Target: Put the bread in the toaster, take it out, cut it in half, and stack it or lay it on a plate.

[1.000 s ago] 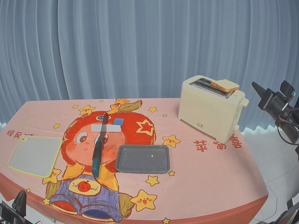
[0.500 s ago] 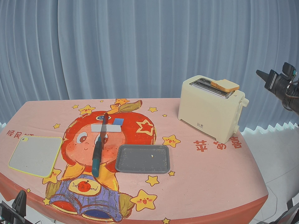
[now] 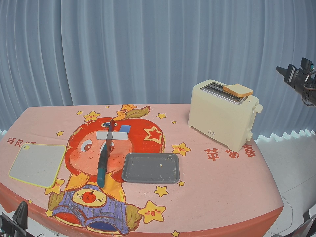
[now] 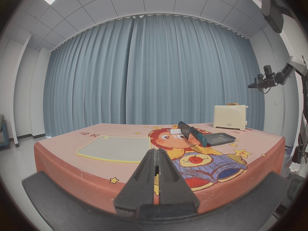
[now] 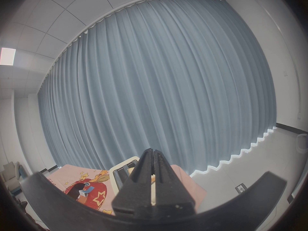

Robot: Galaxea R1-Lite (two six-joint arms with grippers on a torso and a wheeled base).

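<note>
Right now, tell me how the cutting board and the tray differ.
The cutting board is pale grey with a yellow-green edge; the tray is dark grey. The cutting board is a flat slab; the tray has a raised rim. The cutting board is bare; the tray holds a crumb. Both are rounded rectangles flat on the table.

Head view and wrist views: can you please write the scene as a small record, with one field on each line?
bread: flat on top of the toaster, not in a slot
knife: on the table, between cutting board and plate
plate: dark, only crumbs
left gripper: shut, low, before the table's near edge
right gripper: shut, raised, right of the toaster, apart from it
</note>
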